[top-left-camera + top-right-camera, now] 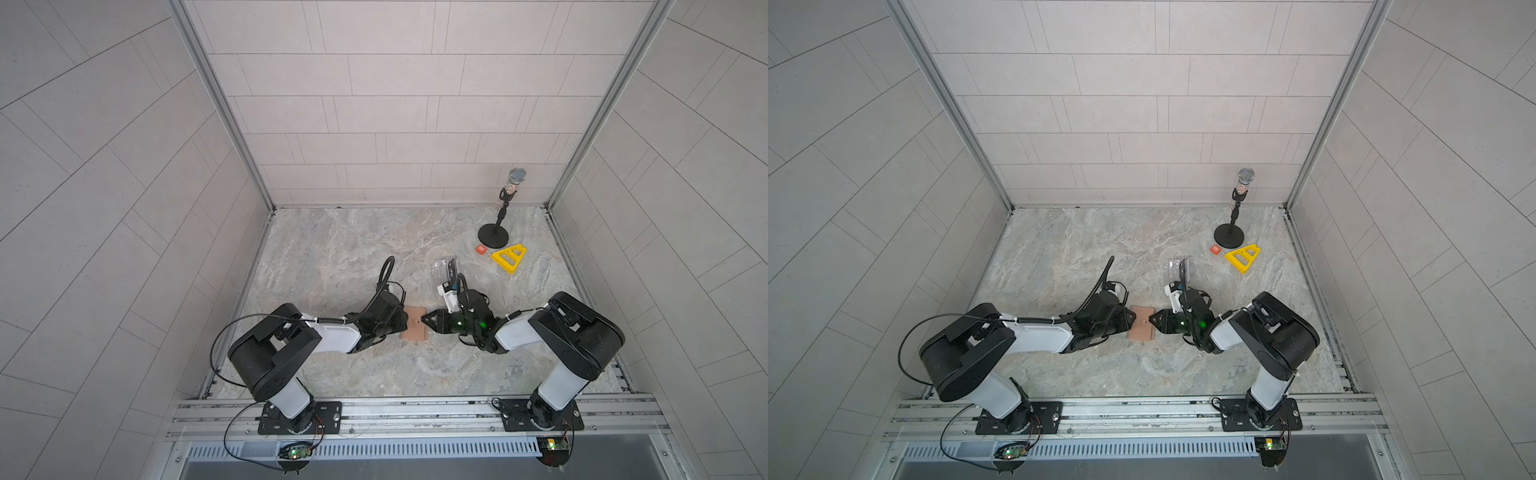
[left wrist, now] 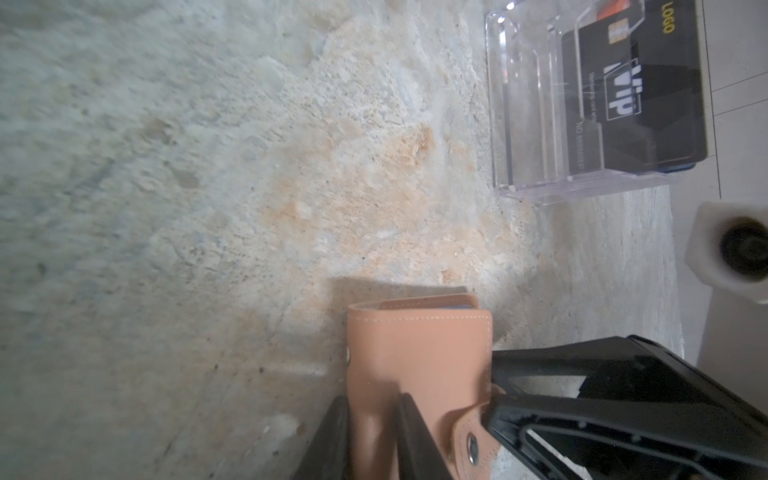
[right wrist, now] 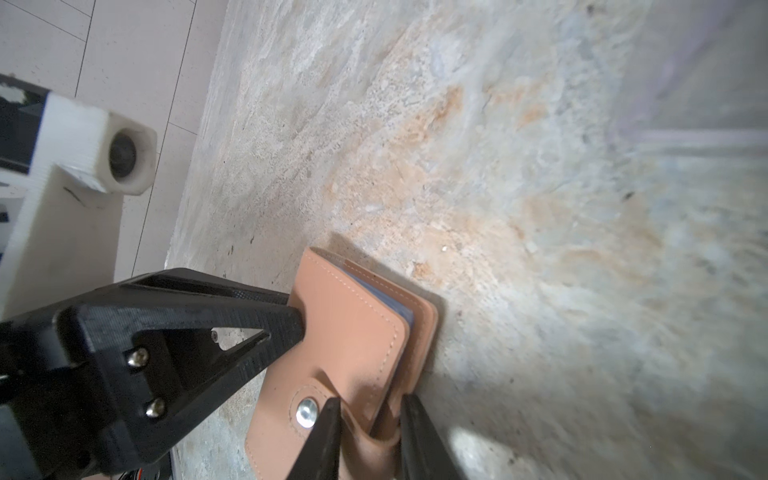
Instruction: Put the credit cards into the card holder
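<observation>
Pinching the card holder (image 2: 415, 353) along the edge opposite its snap tab (image 2: 471, 442), the left gripper (image 2: 372, 436) has one finger against each cover, its jaws clamped on the tan leather. The right gripper (image 3: 370, 436) straddles the tab edge from the other side. One of its fingers lies on the front cover just beside the metal snap and the other presses the back cover, so it too is clamped on the card holder.

In both top views the two grippers meet almost tip to tip across the tan rectangle (image 1: 415, 330), which lies face-up in the near half of the marble-patterned table (image 1: 332, 249). Whether it rests on the surface or is held just above it cannot be told. The covers are folded together, and the right wrist view shows a thin blue-grey layer (image 3: 395, 305) between them. It is unclear whether that is a card.

Just beyond the right gripper stands a clear plastic box (image 2: 523, 124). A black card (image 2: 648, 104) printed "VIP" leans inside it, with a blue edge peeking out behind it.

Farther back on the right are a small orange tile (image 1: 481, 249), a yellow triangular frame (image 1: 509, 257) and a microphone on a round-based stand (image 1: 493, 235), all well apart from the card holder.
</observation>
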